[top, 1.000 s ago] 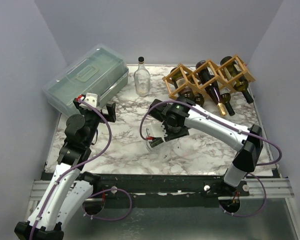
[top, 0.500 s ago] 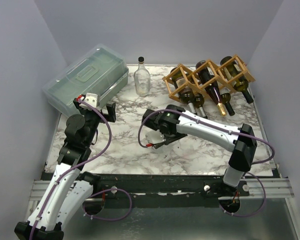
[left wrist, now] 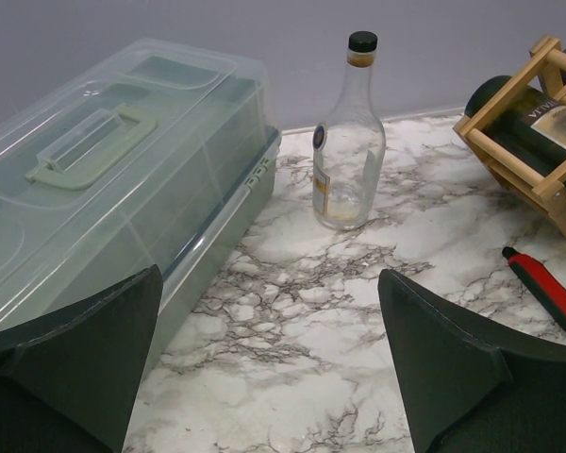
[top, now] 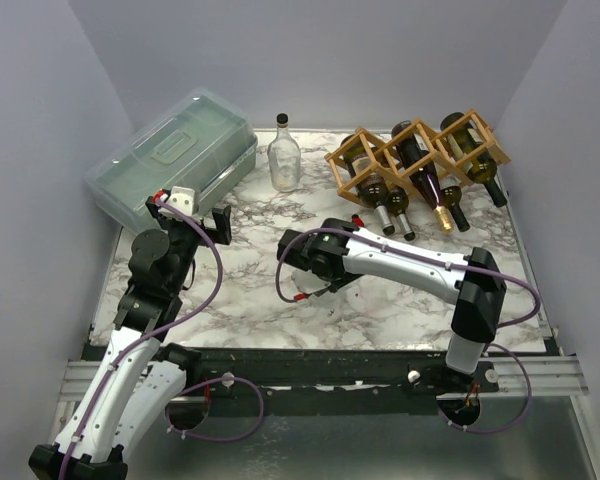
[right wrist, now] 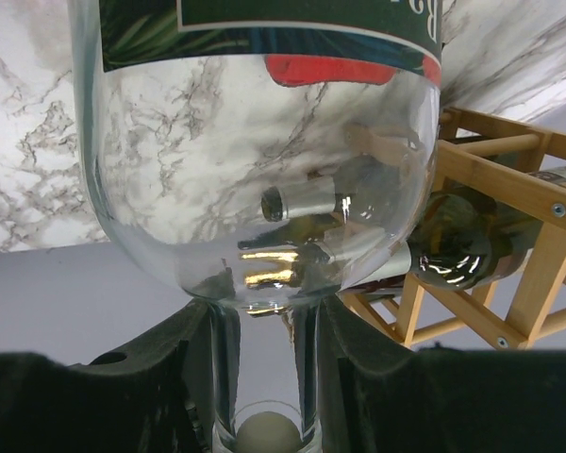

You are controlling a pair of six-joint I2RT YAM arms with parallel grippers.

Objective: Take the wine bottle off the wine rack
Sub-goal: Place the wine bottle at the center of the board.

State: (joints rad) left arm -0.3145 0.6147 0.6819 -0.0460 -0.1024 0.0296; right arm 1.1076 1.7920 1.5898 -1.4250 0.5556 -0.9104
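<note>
One clear glass wine bottle (right wrist: 255,170), green-labelled

table (top: 248,296) lies open between lidded box (top: 170,160) and wine rack (top: 388,152); upright bottle (top: 284,158) stands at back

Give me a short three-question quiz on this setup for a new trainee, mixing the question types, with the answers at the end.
1. True or false: the left gripper is open and holds nothing.
2. Where does the right gripper grip the clear labelled bottle? A the neck; B the base; C the label.
3. What stands upright between the lidded box and the wine rack?
Key: 1 true. 2 A. 3 the black-capped clear bottle.
</note>
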